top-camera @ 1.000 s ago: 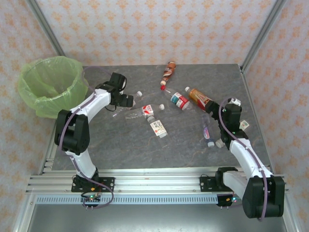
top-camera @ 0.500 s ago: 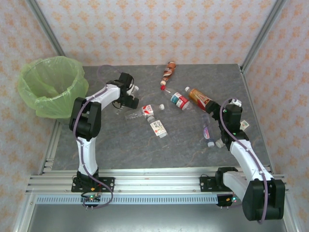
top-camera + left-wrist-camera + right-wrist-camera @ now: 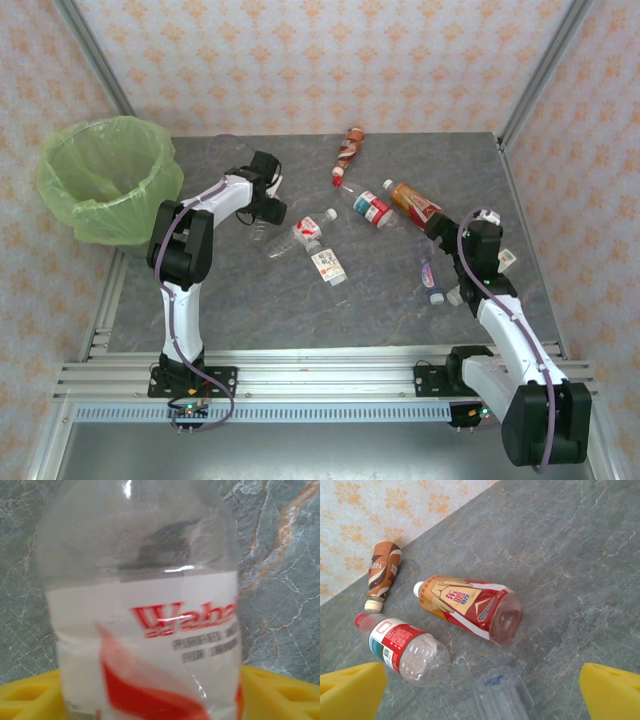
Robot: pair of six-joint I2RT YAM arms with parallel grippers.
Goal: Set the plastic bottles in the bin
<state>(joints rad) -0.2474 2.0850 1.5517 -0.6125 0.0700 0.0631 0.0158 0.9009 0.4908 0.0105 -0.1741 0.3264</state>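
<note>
Step in hand: the pick on the left side. Left gripper point(image 3: 268, 206) is low over the counter point(image 3: 250, 300), right of the bin point(image 3: 80, 210), with its jaws either side of the red/white bottle point(image 3: 140, 630). The pads sit right at the bottle's flanks, but I can't tell if they've bitten.

Right gripper point(image 3: 482, 690) is spread wide and holds nothing. It hovers over a clear bottle point(image 3: 500, 697), with the amber bottle point(image 3: 470, 607) and red-label bottle point(image 3: 402, 647) just beyond, all lying on the counter.

Next for you: confirm the squeeze. The wall looks thin, so it'll likely dent and could slip. Then lift clear, swing left over the bin's rim, and only then let go.
</note>
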